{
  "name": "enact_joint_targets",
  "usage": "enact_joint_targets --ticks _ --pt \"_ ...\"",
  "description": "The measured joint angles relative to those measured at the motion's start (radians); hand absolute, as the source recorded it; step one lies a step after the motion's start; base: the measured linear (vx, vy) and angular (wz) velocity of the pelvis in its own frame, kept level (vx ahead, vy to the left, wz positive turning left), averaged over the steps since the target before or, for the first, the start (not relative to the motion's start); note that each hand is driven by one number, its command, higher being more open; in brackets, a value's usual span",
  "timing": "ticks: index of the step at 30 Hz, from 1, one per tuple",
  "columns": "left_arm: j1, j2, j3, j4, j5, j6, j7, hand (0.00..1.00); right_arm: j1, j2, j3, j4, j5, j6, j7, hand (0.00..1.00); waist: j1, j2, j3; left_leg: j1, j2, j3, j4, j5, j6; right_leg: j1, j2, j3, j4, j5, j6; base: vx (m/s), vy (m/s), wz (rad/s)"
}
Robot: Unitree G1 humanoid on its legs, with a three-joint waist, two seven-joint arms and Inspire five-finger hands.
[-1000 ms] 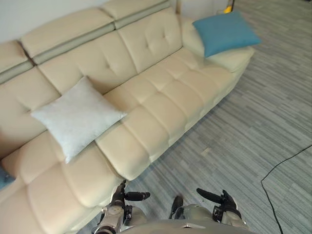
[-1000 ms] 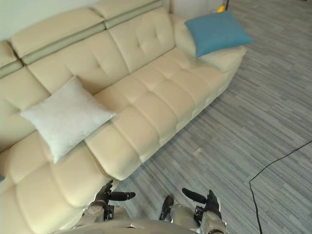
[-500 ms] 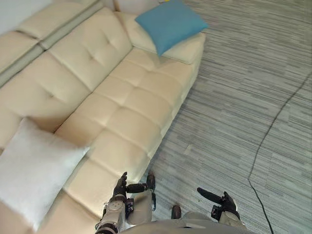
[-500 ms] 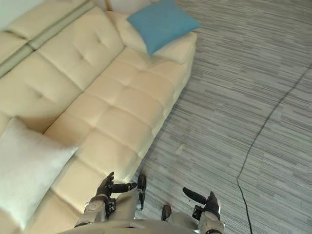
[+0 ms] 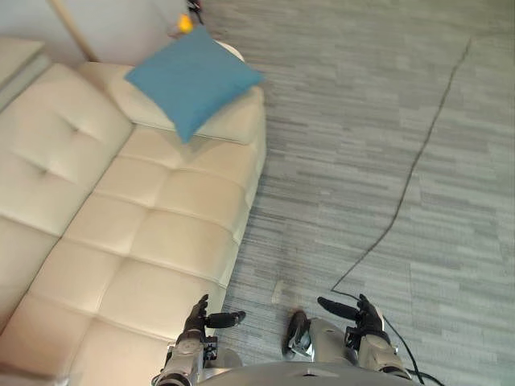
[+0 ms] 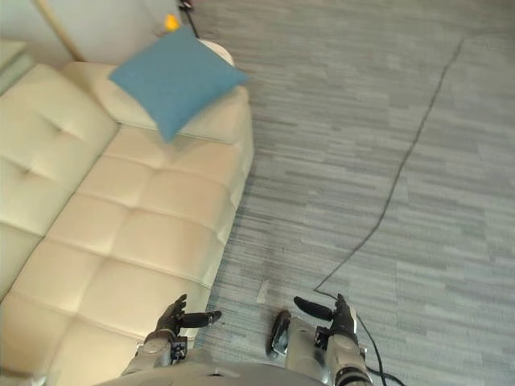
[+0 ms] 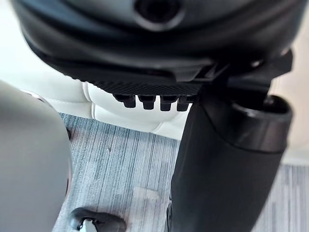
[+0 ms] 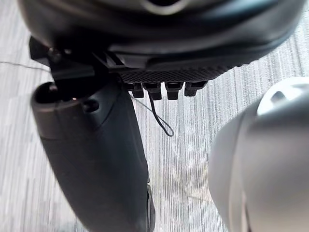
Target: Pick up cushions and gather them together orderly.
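Note:
A blue cushion (image 5: 191, 79) lies tilted on the far armrest of the cream sofa (image 5: 137, 241), partly overhanging the seat. My left hand (image 5: 195, 319) hangs low over the sofa's front edge, fingers relaxed, thumb pointing sideways, holding nothing. My right hand (image 5: 362, 315) is low over the grey carpet, also open and empty. In the left wrist view, the left hand (image 7: 227, 159) has the sofa's front and the carpet past it. Beyond the right hand (image 8: 91, 159), the right wrist view takes in bare carpet. Both hands are far from the cushion.
Grey striped carpet (image 5: 362, 161) spreads to the right of the sofa. Behind the armrest a small round white top (image 5: 231, 51) and a yellow object (image 5: 185, 22) stand near the wall. A thin wooden pole (image 5: 68, 28) leans by the sofa's back.
The camera has swung right along the sofa: the white cushion has left the picture and the blue cushion now sits at upper left. Both hands stay low and empty.

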Motion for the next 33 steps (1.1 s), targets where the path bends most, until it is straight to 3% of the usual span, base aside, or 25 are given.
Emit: enact_joint_targets --ticks 1,2,3,5,6,7,9,10,11,13,16,17,18,20,21,22,23,24,25,28,29,30,32,33 --pt "0.006 0.007 0.000 0.007 0.000 -0.001 -0.001 1.00 -0.008 0.000 0.013 0.003 -0.008 0.000 -0.001 1.00 -0.006 -0.013 -0.005 0.034 0.017 0.023 -0.012 -0.006 -0.027 -0.033 -0.007 -0.022 -0.189 0.034 0.000 0.39 -0.182 -0.19" --pt "0.007 0.019 0.001 0.009 0.001 -0.001 -0.002 1.00 -0.005 0.000 0.026 0.004 -0.009 -0.002 -0.001 1.00 -0.007 -0.034 -0.010 0.054 0.008 0.037 -0.011 -0.019 -0.059 -0.035 -0.013 -0.025 -0.363 0.178 -0.040 0.60 -0.279 -0.46" --pt "0.005 -0.001 0.000 0.039 0.002 0.003 -0.002 1.00 -0.020 -0.026 0.036 0.027 -0.010 -0.003 0.000 1.00 -0.005 0.001 -0.008 0.075 0.057 0.039 -0.007 -0.038 -0.091 -0.011 0.041 -0.030 -0.373 0.191 -0.105 0.41 -0.190 -0.50" --pt "-0.008 -0.018 -0.027 0.060 0.007 0.008 -0.008 1.00 -0.049 -0.043 0.030 0.054 -0.009 -0.002 -0.002 1.00 -0.012 0.022 -0.004 0.071 0.043 0.037 -0.068 -0.030 -0.085 -0.012 0.078 -0.004 -0.398 0.182 -0.122 0.39 -0.191 -0.58" --pt "-0.014 -0.021 -0.037 0.071 0.010 0.009 -0.016 1.00 -0.048 -0.054 0.026 0.072 -0.009 -0.001 -0.002 1.00 -0.012 0.032 -0.002 0.074 0.043 0.052 -0.069 0.008 -0.080 0.001 0.096 -0.003 -0.401 0.169 -0.132 0.35 -0.182 -0.37" --pt "-0.016 -0.021 -0.037 0.077 0.011 0.011 -0.020 1.00 -0.042 -0.062 0.025 0.088 -0.009 0.003 -0.002 1.00 -0.015 0.034 -0.001 0.078 0.055 0.042 -0.027 0.021 -0.091 0.029 0.107 -0.005 -0.413 0.153 -0.129 0.34 -0.213 -0.19" --pt "-0.014 -0.019 -0.018 0.073 0.011 0.009 -0.022 1.00 -0.018 -0.059 0.015 0.101 -0.003 0.010 -0.001 1.00 -0.016 0.041 0.007 -0.006 0.106 -0.025 0.261 0.068 -0.087 0.139 0.151 -0.012 -0.487 0.136 -0.134 0.32 -0.222 -0.05" --pt "-0.016 -0.019 -0.002 0.069 0.011 0.009 -0.024 1.00 -0.005 -0.058 0.014 0.093 -0.005 0.007 0.000 1.00 -0.015 0.045 0.013 -0.087 0.126 -0.068 0.456 0.119 -0.056 0.195 0.166 -0.014 -0.530 0.134 -0.138 0.30 -0.183 -0.01" --pt "-0.015 -0.024 0.017 0.044 0.008 0.007 -0.024 1.00 0.000 -0.058 0.014 0.083 -0.006 0.007 -0.001 1.00 -0.010 0.050 0.029 -0.198 0.145 -0.092 0.673 0.085 -0.033 0.263 0.189 -0.016 -0.577 0.130 -0.144 0.29 -0.162 0.02" --pt "-0.016 -0.019 0.013 0.019 0.008 -0.005 -0.024 1.00 0.001 -0.058 0.013 0.083 -0.006 0.008 -0.004 1.00 -0.006 0.041 0.036 -0.292 0.120 -0.090 0.720 0.047 -0.034 0.316 0.190 -0.016 -0.625 0.129 -0.145 0.19 -0.085 0.01" --pt "-0.018 -0.022 0.011 -0.010 0.007 -0.013 -0.025 1.00 -0.005 -0.046 -0.011 0.085 -0.005 0.009 -0.008 1.00 0.000 0.034 0.045 -0.381 0.041 -0.053 0.467 0.018 -0.030 0.392 0.189 -0.008 -0.708 0.138 -0.132 0.24 -0.011 -0.06" --pt "-0.019 -0.025 0.011 -0.015 0.009 -0.013 -0.025 1.00 -0.005 -0.039 -0.013 0.084 -0.004 0.009 -0.010 1.00 0.004 0.032 0.045 -0.387 0.010 -0.043 0.312 0.027 -0.029 0.410 0.188 -0.003 -0.736 0.139 -0.128 0.35 0.094 -0.12" --pt "-0.028 -0.025 0.010 -0.015 0.009 -0.012 -0.026 1.00 -0.006 -0.034 -0.014 0.085 -0.004 0.010 -0.009 1.00 0.014 0.029 0.048 -0.384 -0.037 -0.043 0.073 0.087 -0.036 0.437 0.184 0.005 -0.773 0.138 -0.113 0.30 0.089 -0.13" --pt "-0.031 -0.026 0.009 -0.013 0.009 -0.012 -0.025 1.00 -0.006 -0.034 -0.014 0.086 -0.004 0.010 -0.010 1.00 0.019 0.028 0.049 -0.381 -0.060 -0.045 -0.066 0.145 -0.038 0.456 0.183 0.011 -0.797 0.136 -0.096 0.29 0.095 -0.19" --pt "-0.035 -0.026 0.010 -0.013 0.007 -0.012 -0.024 1.00 -0.005 -0.034 -0.012 0.093 -0.004 0.010 -0.010 1.00 0.041 0.025 0.050 -0.357 -0.075 -0.039 -0.157 0.265 -0.037 0.488 0.180 0.038 -0.827 0.126 -0.073 0.42 0.122 -0.34" --pt "-0.039 -0.024 0.010 -0.012 0.008 -0.012 -0.023 1.00 -0.005 -0.033 -0.011 0.097 -0.004 0.010 -0.010 1.00 0.047 0.022 0.051 -0.347 -0.083 -0.034 -0.163 0.302 -0.027 0.500 0.175 0.048 -0.834 0.121 -0.062 0.51 0.130 -0.37" --pt "-0.040 -0.023 0.009 -0.009 0.008 -0.012 -0.024 1.00 -0.007 -0.029 -0.011 0.104 -0.006 0.011 -0.008 1.00 0.046 0.004 0.045 -0.345 -0.100 -0.035 -0.154 0.336 0.011 0.510 0.156 0.054 -0.836 0.107 -0.039 0.26 0.053 -0.15" --pt "-0.040 -0.019 0.009 -0.007 0.009 -0.012 -0.027 1.00 -0.007 -0.027 -0.011 0.104 -0.006 0.011 -0.008 1.00 0.046 -0.006 0.040 -0.351 -0.108 -0.034 -0.137 0.338 0.015 0.511 0.145 0.056 -0.832 0.102 -0.030 0.44 0.079 -0.01" --pt "-0.046 -0.003 0.009 -0.004 0.009 -0.012 -0.031 1.00 -0.004 -0.020 -0.011 0.102 -0.007 0.011 -0.008 1.00 0.042 -0.031 0.034 -0.364 -0.131 -0.028 -0.068 0.286 0.034 0.508 0.111 0.063 -0.786 0.092 -0.014 0.28 0.047 0.07" --pt "-0.046 0.003 0.004 0.001 0.009 -0.011 -0.038 1.00 0.003 -0.021 -0.012 0.104 -0.008 0.011 -0.006 1.00 0.041 -0.036 0.032 -0.343 -0.136 -0.026 0.020 0.188 0.039 0.455 0.073 0.093 -0.552 0.072 0.022 0.42 0.097 0.03" --pt "-0.047 0.008 -0.006 0.016 0.008 -0.009 -0.038 1.00 0.002 -0.020 -0.009 0.103 -0.009 0.011 0.000 1.00 0.038 -0.044 0.029 -0.292 -0.144 -0.021 0.038 0.133 0.046 0.342 0.009 0.116 -0.226 0.102 0.113 0.45 0.110 -0.03" --pt "-0.047 0.013 -0.024 0.024 0.008 -0.006 -0.037 1.00 0.001 -0.020 -0.003 0.103 -0.010 0.011 0.002 1.00 0.033 -0.045 0.029 -0.263 -0.147 -0.025 0.048 0.106 0.051 0.287 -0.021 0.119 -0.072 0.119 0.146 0.55 0.097 0.04" --pt "-0.036 0.029 -0.063 0.033 0.008 -0.002 -0.034 1.00 -0.005 -0.019 -0.001 0.099 -0.015 0.011 0.011 1.00 0.014 -0.044 0.028 -0.165 -0.149 -0.047 0.032 0.075 0.057 0.181 -0.080 0.076 0.146 0.093 0.097 0.53 -0.013 0.26" --pt "-0.031 0.027 -0.068 0.033 0.008 -0.002 -0.024 1.00 -0.006 -0.020 -0.001 0.083 -0.030 0.005 0.012 1.00 0.012 -0.039 0.031 -0.101 -0.138 -0.065 -0.004 0.075 0.056 0.131 -0.079 0.054 0.128 0.070 0.054 0.49 -0.091 0.31"
